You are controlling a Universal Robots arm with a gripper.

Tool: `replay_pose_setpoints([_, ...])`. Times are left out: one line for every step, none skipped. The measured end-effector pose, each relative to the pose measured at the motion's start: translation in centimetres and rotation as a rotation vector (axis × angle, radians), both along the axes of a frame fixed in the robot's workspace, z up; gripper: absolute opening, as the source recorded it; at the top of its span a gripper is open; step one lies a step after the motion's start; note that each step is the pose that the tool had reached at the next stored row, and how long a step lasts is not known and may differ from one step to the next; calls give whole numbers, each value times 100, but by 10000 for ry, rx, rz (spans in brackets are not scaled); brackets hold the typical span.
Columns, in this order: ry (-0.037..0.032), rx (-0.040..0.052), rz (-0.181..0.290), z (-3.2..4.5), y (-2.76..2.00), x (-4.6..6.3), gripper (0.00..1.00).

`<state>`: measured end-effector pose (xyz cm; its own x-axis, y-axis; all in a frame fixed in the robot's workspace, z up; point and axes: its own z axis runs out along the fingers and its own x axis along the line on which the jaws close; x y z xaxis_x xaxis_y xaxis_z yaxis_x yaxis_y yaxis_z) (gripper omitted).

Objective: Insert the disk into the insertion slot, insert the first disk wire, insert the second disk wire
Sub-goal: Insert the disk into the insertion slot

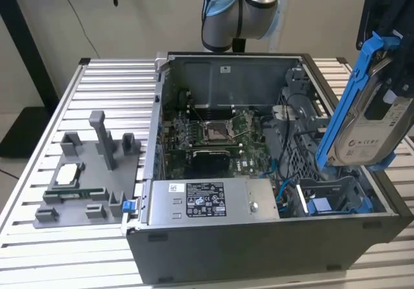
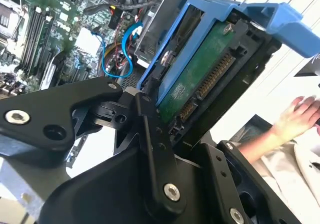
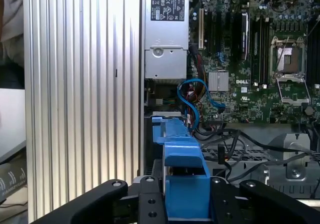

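Observation:
The disk, a silver-grey drive in a bright blue carrier frame, hangs tilted above the computer case's end at the exterior view's right. My gripper is shut on it from above. The second wrist view shows the disk's green circuit-board underside between my black fingers. In the first wrist view the blue carrier sits clamped in the gripper. The insertion slot lies below the disk inside the case. Blue wires curl loose beside it.
The silver labelled power-supply box lies along the case's near wall, and the motherboard lies behind it. A grey fixture tray stands on the slatted table. A person's hand is visible beyond the table.

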<state>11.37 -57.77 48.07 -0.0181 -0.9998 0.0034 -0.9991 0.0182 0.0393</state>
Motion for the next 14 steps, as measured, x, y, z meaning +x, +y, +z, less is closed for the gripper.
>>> replay_pose_setpoints([0,0,0,-1,0,0,0])
replay_pose_setpoints([0,3,0,-5,0,0,0])
replay_pose_setpoints([0,3,0,-11,0,0,0])
replay_pose_setpoints([0,1,0,-19,0,0,0])
replay_pose_setpoints([0,0,0,-29,0,0,0])
replay_pose_setpoints([0,0,1,-41,0,0,0])
replay_pose_setpoints([0,0,0,-55,0,0,0])
replay_pose_setpoints([0,0,0,-69,0,0,0])
replay_pose_setpoints([0,1,0,-82,0,0,0])
replay_pose_setpoints([0,0,0,-88,0,0,0])
replay_pose_setpoints([0,0,0,-88,0,0,0])
replay_pose_setpoints([0,0,0,-88,0,0,0])
replay_pose_setpoints([0,-1,0,-88,0,0,0])
replay_pose_setpoints([0,0,0,-89,0,0,0])
